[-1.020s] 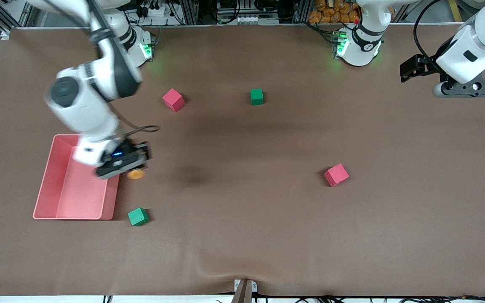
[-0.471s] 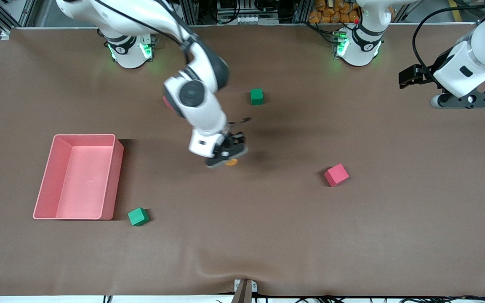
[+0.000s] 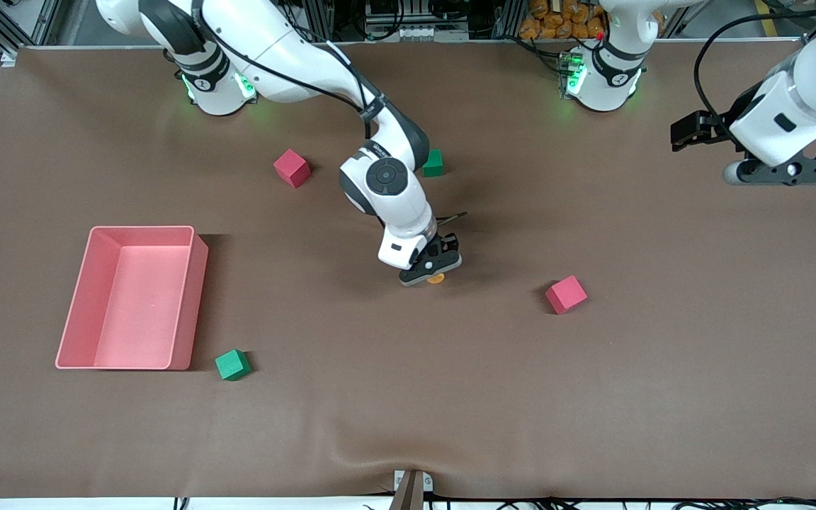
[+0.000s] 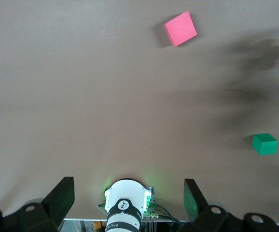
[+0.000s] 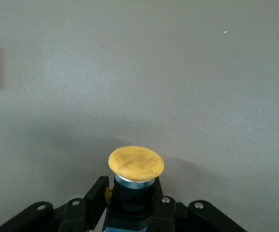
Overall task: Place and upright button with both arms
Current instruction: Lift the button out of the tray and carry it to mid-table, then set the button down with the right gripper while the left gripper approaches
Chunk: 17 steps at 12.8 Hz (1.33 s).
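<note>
My right gripper (image 3: 435, 273) is over the middle of the brown table (image 3: 592, 389), shut on the button (image 3: 436, 279). In the right wrist view the button (image 5: 135, 166) shows a round orange cap on a short black body, with its body clamped between the black fingers (image 5: 161, 208) and its cap pointing out past the fingertips. My left gripper (image 3: 691, 127) is raised over the table's edge at the left arm's end. It is open and empty; its fingers (image 4: 62, 195) stand wide apart in the left wrist view.
A pink tray (image 3: 75, 312) lies at the right arm's end, a green cube (image 3: 232, 365) beside its near corner. A red cube (image 3: 566, 294) lies beside the right gripper toward the left arm's end. Another red cube (image 3: 292, 168) and a green cube (image 3: 434, 163) lie nearer the bases.
My right arm has carried the button from beside the pink tray to over the table's middle. My left arm has shifted only slightly.
</note>
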{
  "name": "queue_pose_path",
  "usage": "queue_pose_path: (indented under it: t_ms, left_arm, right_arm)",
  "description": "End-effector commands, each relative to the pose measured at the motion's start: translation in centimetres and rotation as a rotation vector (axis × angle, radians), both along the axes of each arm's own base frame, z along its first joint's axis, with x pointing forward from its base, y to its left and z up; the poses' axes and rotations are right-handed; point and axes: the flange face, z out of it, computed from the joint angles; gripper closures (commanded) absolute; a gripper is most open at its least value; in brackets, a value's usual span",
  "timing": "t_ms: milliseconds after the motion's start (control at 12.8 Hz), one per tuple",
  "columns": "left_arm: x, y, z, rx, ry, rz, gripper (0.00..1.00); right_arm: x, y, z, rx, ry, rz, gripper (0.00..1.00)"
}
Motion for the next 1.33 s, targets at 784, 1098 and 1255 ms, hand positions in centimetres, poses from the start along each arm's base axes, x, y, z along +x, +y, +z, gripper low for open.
queue_pose_path:
  t_ms: [784, 1098, 1255]
  left_arm:
    - [3.6, -7.9, -11.9, -0.019, 0.222, -0.135, 0.0]
    - [4.7, -10.4, -14.4, -0.301, 0.341, -0.081, 0.0]
    - [5.4, -10.6, -14.7, -0.344, 0.368, 0.001, 0.0]
  right_arm:
    - [4.6, -5.3, 4.9, -0.059, -0.008, -0.116, 0.0]
    - [8.5, -15.6, 10.5, -0.078, -0.028, -0.122, 0.0]
    - [9.3, -21.3, 14.7, -0.113, 0.032, -0.178, 0.0]
